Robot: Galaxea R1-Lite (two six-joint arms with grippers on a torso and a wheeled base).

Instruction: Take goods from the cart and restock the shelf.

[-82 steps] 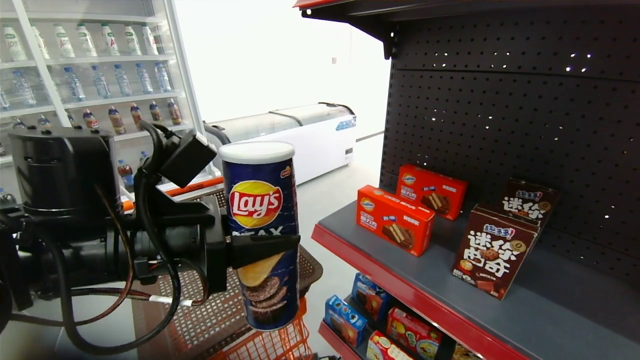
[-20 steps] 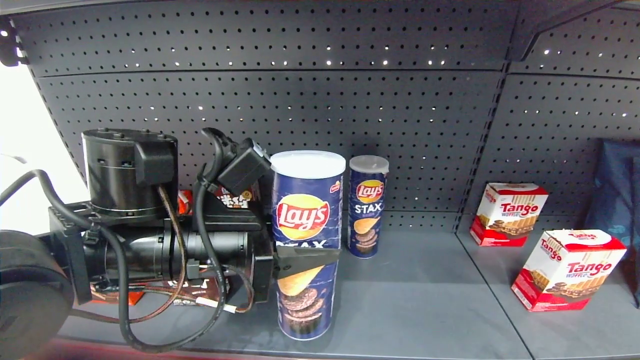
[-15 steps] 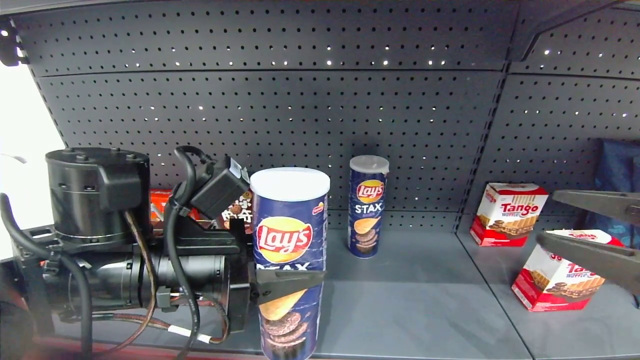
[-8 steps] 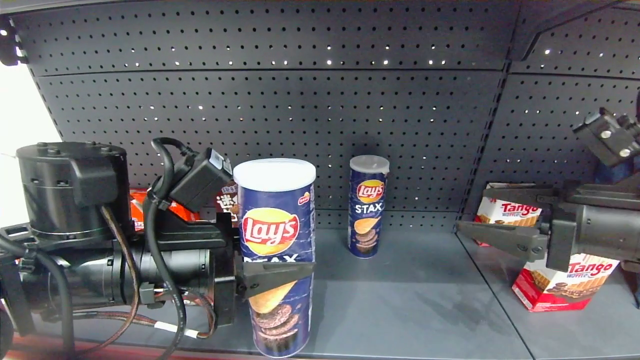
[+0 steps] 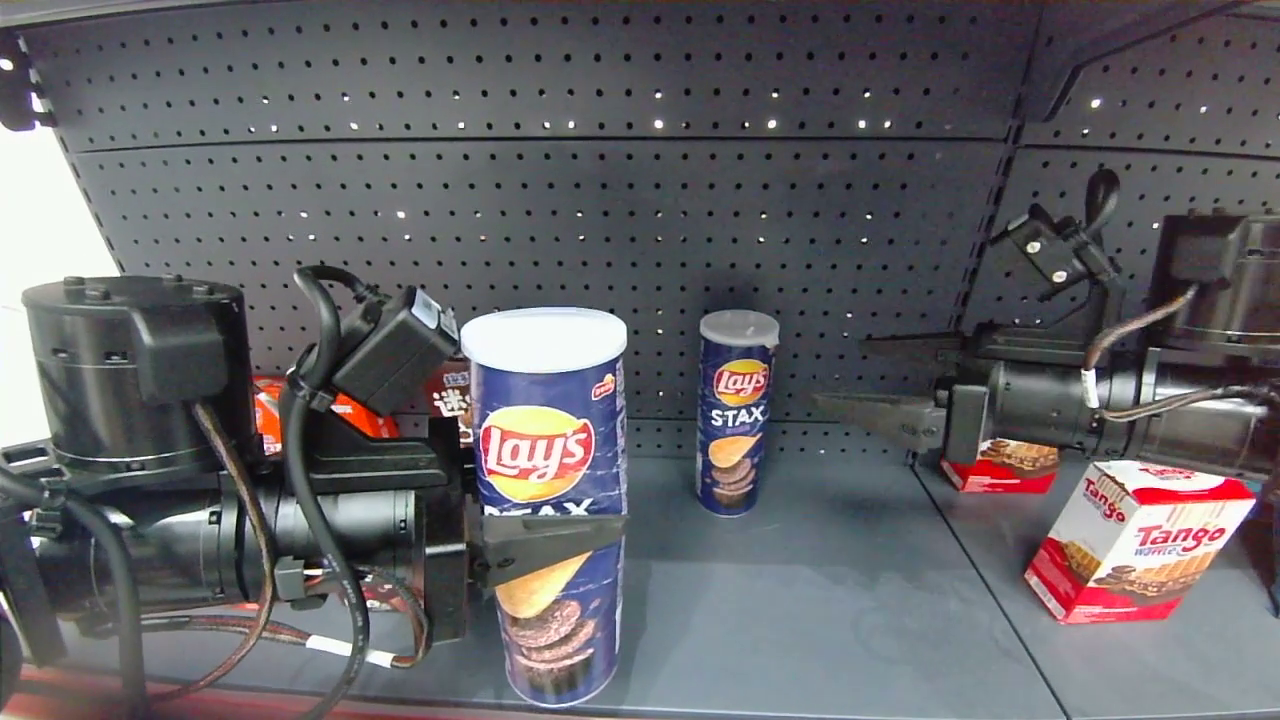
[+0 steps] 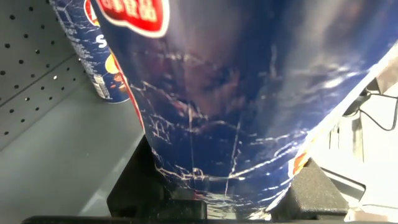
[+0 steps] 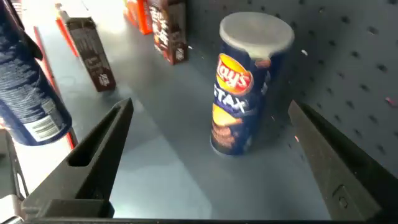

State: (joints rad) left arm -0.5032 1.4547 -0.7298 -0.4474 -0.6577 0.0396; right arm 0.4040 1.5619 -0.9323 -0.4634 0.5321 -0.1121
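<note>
The right gripper (image 5: pixel 850 375) has swung in from the right, jaws wide, toward the small can (image 5: pixel 737 415) at the back of the shelf (image 5: pixel 830 620). The left gripper (image 5: pixel 575 520) clamps the big can (image 5: pixel 545 440) upright, seemingly just above the shelf's front edge, so setting it down looks next.

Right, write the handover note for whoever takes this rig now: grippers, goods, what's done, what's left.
Left gripper: shut on the held chip can, upright at the front of the shelf; whether its base touches the shelf is unclear.
Right gripper: open, empty, pointed at the standing chip can by the pegboard, apart from it.
Done: one can stands on the shelf.
Left: set the held can down, release it, then go on restocking.
</note>
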